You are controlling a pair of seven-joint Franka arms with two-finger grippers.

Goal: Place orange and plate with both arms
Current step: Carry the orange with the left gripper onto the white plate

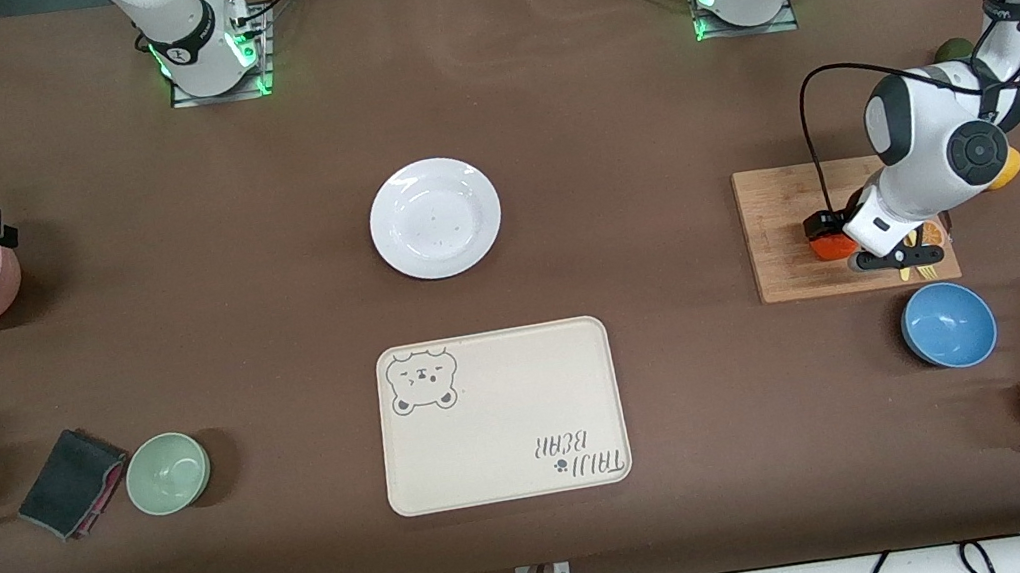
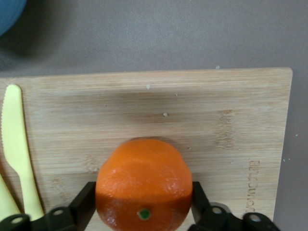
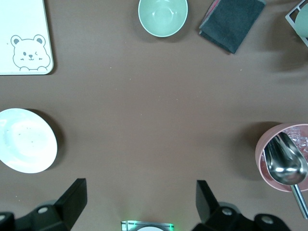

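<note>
Dimpled round orange (glossy) between left end effector fingers.

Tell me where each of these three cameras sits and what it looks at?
Front view: high across the table, facing both arm bases, over the round white ceramic plate and beige rectangular bear-printed tray.
Left wrist view: on the left arm, looking down at the small red-orange orange on the wooden cutting board; left hand fingers flank the fruit.
Right wrist view: on the right arm, looking down at the table; right hand open.
Shared: plate and tray appear in the front and right wrist views.
</note>
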